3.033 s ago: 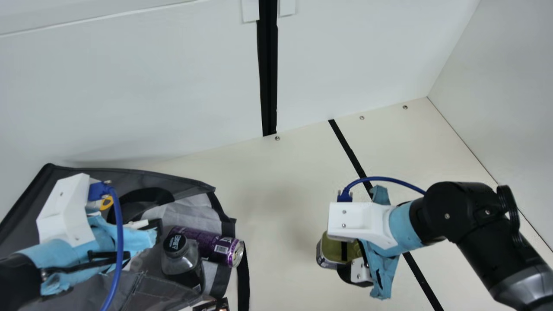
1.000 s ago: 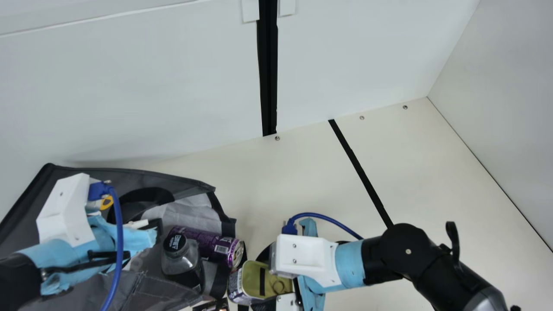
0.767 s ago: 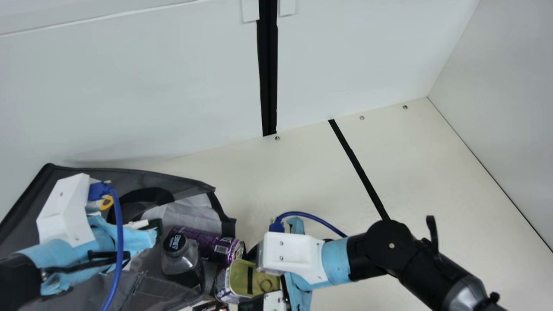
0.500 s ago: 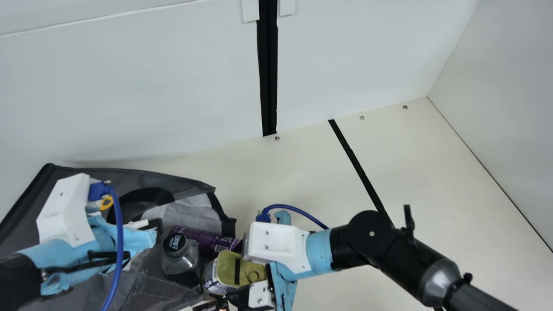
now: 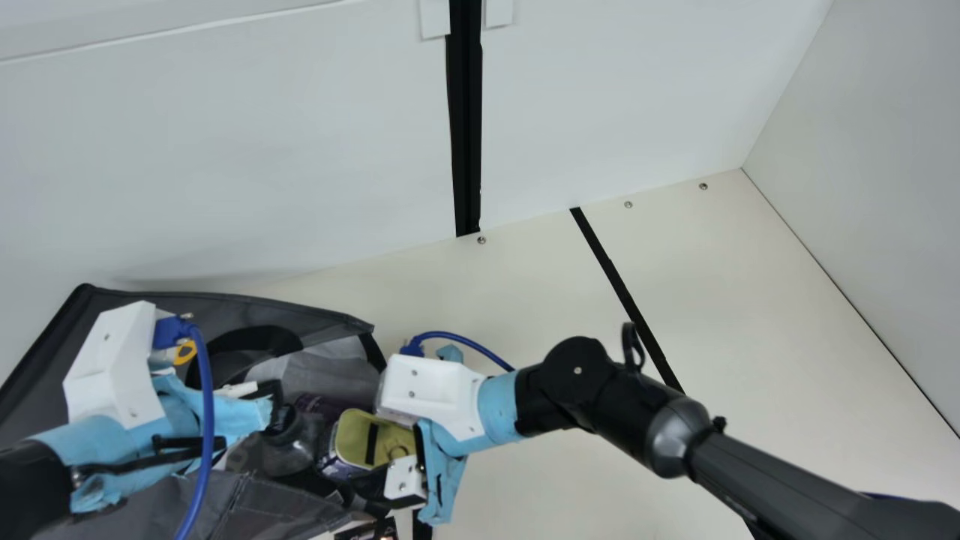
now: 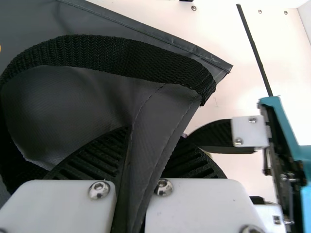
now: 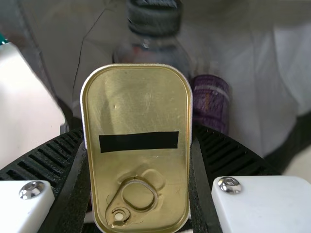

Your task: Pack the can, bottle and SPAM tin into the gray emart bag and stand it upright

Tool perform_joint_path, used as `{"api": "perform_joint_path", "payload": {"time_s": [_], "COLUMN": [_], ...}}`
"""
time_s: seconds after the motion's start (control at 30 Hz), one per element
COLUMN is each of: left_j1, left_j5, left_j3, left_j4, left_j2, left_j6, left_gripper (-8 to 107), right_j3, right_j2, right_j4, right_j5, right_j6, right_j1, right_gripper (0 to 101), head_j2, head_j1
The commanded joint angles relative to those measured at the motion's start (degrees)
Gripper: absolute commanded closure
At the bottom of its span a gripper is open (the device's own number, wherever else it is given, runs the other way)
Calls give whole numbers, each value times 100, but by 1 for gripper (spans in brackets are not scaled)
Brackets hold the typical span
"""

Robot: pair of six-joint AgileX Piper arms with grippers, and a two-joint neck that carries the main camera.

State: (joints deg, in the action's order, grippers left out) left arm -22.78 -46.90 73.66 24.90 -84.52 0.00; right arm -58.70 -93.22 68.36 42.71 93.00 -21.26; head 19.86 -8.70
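Gray emart bag (image 5: 161,307): lying slack on the tabletop (image 5: 517,300), its mouth toward the right arm; this is the landmark for the places below.
Strap (image 6: 92,51): black webbing, looped against the side of the bag.
Left gripper (image 5: 271,396): over the bag, clamped on its gray fabric; in the left wrist view a fold of the material stands between the two ribbed fingers.
Right gripper (image 5: 369,448): at the mouth of the bag, closed on the SPAM tin, with one finger along each side of it.
SPAM tin (image 7: 136,111): at the bag's mouth, gold lid facing the wrist camera, with a black strip across it and the ring pull flat; how far inside the tin sits, I cannot tell.
Bottle (image 5: 289,454): inside the bag, clear body and dark cap, farther in than the tin.
Can (image 7: 211,102): purple, inside the bag just beside the bottle, partly hidden.
Dark printed item (image 5: 367,531): just outside the bag's mouth, cut off by the main view's lower edge; too little shows to say what it is.
Black line (image 5: 626,300): across the tabletop, well apart from the bag.
White wall (image 5: 225,150): behind the bag.
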Motion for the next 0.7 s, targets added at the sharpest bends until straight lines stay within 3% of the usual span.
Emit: {"api": "perform_joint_path", "payload": {"time_s": [0.0,0.67], "left_j1": [0,0], "left_j5": [0,0], "left_j3": [0,0], "left_j4": [0,0], "left_j2": [0,0], "left_j6": [0,0], "left_gripper": [107,107], "right_j3": [-166,-1467], "right_j2": [-170,-1252], "right_j4": [-9,-44], "right_j5": [-47,-286], "right_j6": [-53,-566], "right_j1": [-56,-496], "right_gripper": [101,101], "head_j2": [14,14], "head_j1": [-130,-130]}}
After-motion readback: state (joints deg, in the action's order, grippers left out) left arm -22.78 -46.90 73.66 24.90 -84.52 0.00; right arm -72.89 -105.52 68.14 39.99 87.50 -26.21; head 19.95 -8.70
